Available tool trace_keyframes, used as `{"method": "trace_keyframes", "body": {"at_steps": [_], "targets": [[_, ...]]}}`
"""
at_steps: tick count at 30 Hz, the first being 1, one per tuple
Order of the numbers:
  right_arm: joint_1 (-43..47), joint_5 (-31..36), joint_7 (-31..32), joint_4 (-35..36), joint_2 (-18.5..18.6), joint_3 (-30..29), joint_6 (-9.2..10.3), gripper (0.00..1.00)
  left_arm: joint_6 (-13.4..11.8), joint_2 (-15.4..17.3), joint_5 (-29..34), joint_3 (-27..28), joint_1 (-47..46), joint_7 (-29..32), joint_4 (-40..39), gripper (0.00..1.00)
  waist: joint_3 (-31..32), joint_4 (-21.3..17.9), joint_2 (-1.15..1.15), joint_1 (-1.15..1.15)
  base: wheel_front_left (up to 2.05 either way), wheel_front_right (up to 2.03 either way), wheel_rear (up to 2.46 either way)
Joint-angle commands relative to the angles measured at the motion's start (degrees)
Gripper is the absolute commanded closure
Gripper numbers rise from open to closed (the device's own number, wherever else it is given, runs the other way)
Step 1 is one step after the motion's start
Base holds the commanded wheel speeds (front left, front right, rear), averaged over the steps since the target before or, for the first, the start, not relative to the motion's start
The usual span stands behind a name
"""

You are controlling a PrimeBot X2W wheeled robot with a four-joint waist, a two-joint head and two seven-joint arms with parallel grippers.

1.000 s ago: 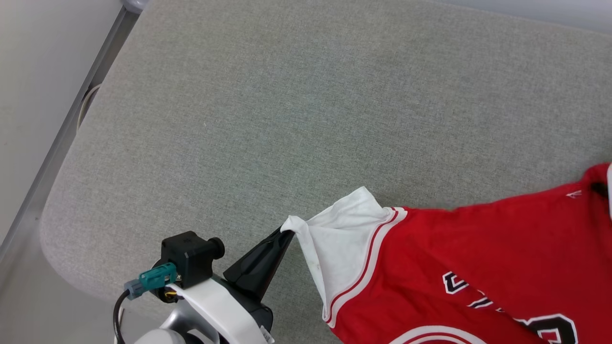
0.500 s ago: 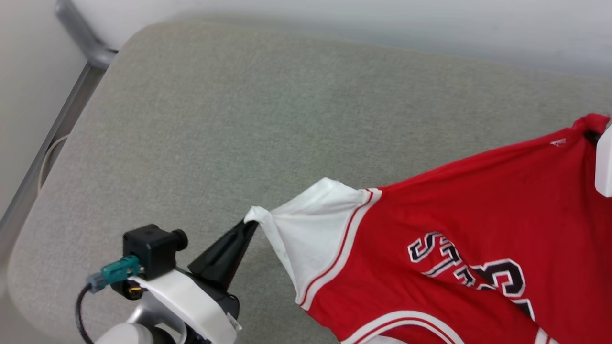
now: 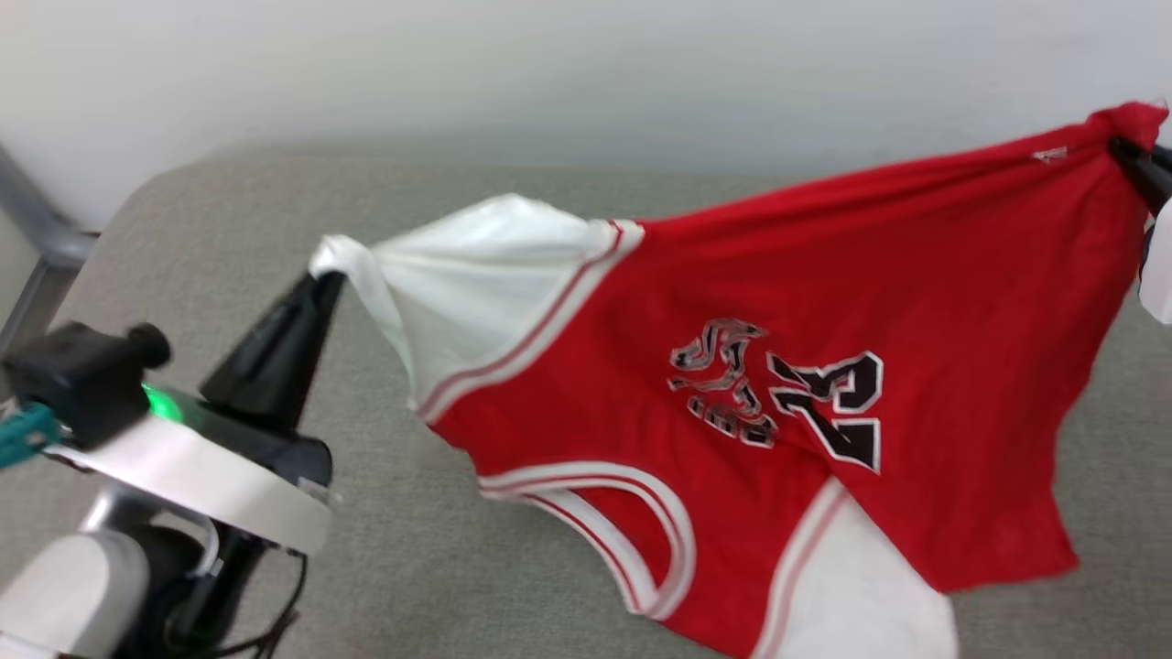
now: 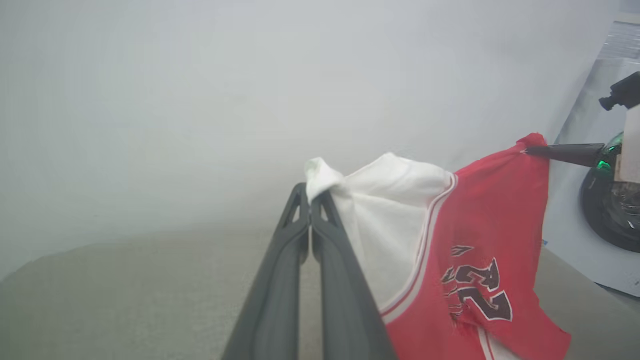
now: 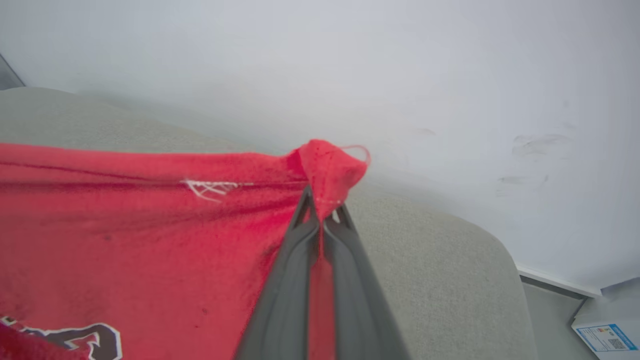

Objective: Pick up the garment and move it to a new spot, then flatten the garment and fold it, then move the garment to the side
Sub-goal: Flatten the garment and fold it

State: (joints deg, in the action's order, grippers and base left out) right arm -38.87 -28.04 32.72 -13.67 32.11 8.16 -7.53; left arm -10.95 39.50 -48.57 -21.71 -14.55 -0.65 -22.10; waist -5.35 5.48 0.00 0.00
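Left claw [image 3: 327, 277]: fingers pressed together on the tip of the white sleeve [image 3: 476, 265], above the cushion's left part.
Right claw [image 3: 1134, 157]: fingers clamped together on a red corner of the shirt [image 3: 732, 302], above the cushion's right part. It seems to be a hem corner, though the pictures do not settle that.
Cushion [image 3: 183, 229]: grey, cloth-covered, with rounded corners, and a pale wall [image 3: 549, 73] behind it.
Where the shirt is: lifted above the cushion and stretched between the two claws, chest side towards the robot's head.
Long axis: the held edge runs from the left claw's side to the right claw's side across the cushion. It is nearly taut and looks a little higher at the right end.
What hangs: the rest of the shirt droops from that edge towards the cushion's near side. The black-and-white lettering [image 3: 787, 403] is tilted, and the striped collar and the other white sleeve are lowest. Whether the lowest folds touch the cushion cannot be told.
Which arm is nearer: neither, because each claw is already at one end of the shirt with the cloth between them.
Step in hand, as a judgement: the carry to a new spot, with flattening and folding not yet done.
What the next move turns on: both claws travelling together over the cushion at the same spacing, so the edge neither sags nor pulls free.
Risk: each claw holds only a small pinch of cloth, so a jerk could free a corner.
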Motion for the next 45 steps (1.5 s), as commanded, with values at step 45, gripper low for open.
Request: {"method": "trace_keyframes", "body": {"at_steps": [45], "targets": [[-30.4,11.91,-10.35,9.55,-8.96,-14.77,0.14,1.0,9.27,8.96,13.4,6.25,-68.3,2.47,21.22,1.0,-28.16,-9.55,0.0,0.0,0.0,0.0,0.0]]}}
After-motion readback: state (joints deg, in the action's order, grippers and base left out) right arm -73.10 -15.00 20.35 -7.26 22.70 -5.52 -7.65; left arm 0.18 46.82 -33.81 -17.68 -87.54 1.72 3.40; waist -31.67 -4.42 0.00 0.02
